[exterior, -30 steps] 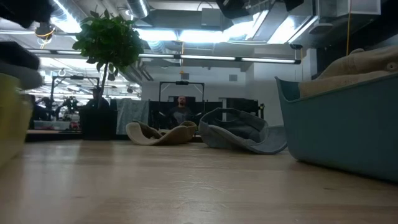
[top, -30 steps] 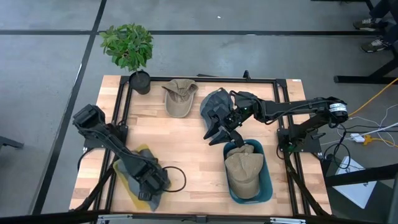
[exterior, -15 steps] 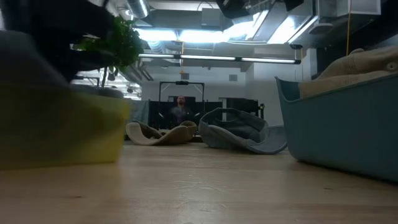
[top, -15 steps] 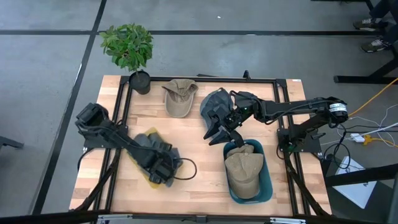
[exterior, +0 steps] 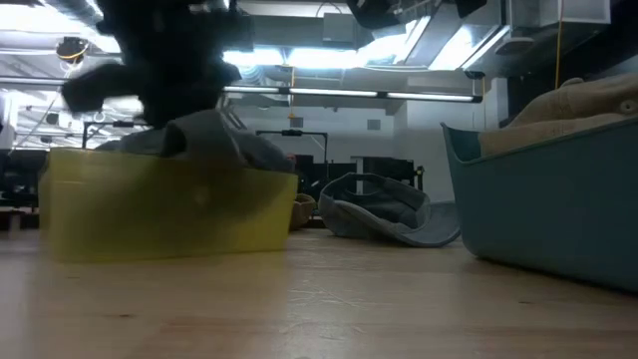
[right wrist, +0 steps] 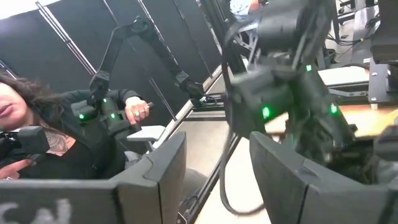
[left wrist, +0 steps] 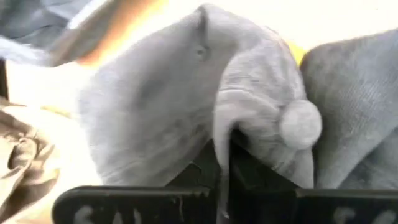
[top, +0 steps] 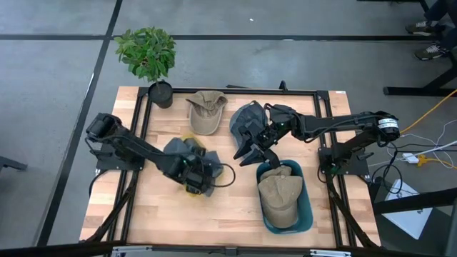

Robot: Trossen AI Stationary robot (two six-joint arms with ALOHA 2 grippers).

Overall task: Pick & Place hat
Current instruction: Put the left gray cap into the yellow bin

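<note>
My left gripper (top: 194,177) is shut on a grey hat (top: 182,153) near the table's middle. The hat lies over a yellow bin (exterior: 169,214), whose rim shows at the hat's edges (top: 190,135). My right gripper (top: 245,158) is open and hovers above the wood between a dark grey hat (top: 246,118), lying on the table, and a blue bin (top: 307,207) with a tan hat (top: 277,196) in it. A second tan hat (top: 205,111) lies near the far edge. My left gripper (left wrist: 222,152) pinches a raised fold of the grey hat's crown (left wrist: 217,121) between its two fingers, right beside the top button (left wrist: 300,122). It comes slanting down from the table's left. The hat sits draped on the yellow bin (left wrist: 298,51), whose bottom looks level with the table top.
A potted plant (top: 150,53) stands at the far left corner. A black frame (top: 139,121) runs along the table's edges. Bare wood (top: 228,214) lies toward the near edge. A person (right wrist: 37,137) sits beyond the table among other arms.
My left gripper has swept from the near left corner toward the table's right and far side, staying shut. The grey hat and the yellow bin have travelled with it to the table's middle.
</note>
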